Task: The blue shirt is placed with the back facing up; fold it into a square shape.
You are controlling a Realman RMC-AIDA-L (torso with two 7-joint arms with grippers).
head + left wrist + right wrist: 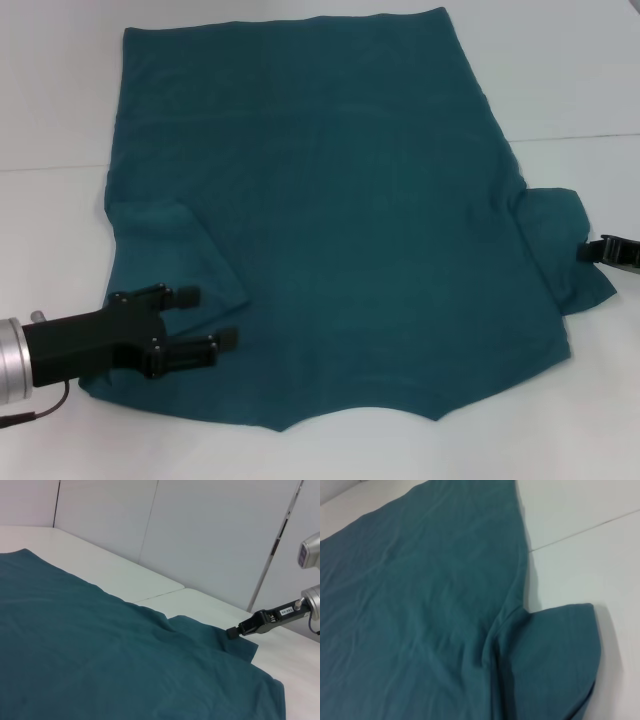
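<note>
White table (60,120) bears the blue shirt (340,200), no lettering showing; left gripper (212,318) fingers gape empty; right gripper (600,250) unclear.

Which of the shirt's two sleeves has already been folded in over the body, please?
The sleeve on the robot's left, beside the left gripper, lies over the blue shirt; the right sleeve lies spread out.

Blue shirt (100,650) lies flat on white table (150,582), plain side up. One sleeve (215,642) sticks out sideways. Right pincer (235,631) sits at the sleeve's edge, touching or just beside it. White wall panels (200,530) behind.
</note>
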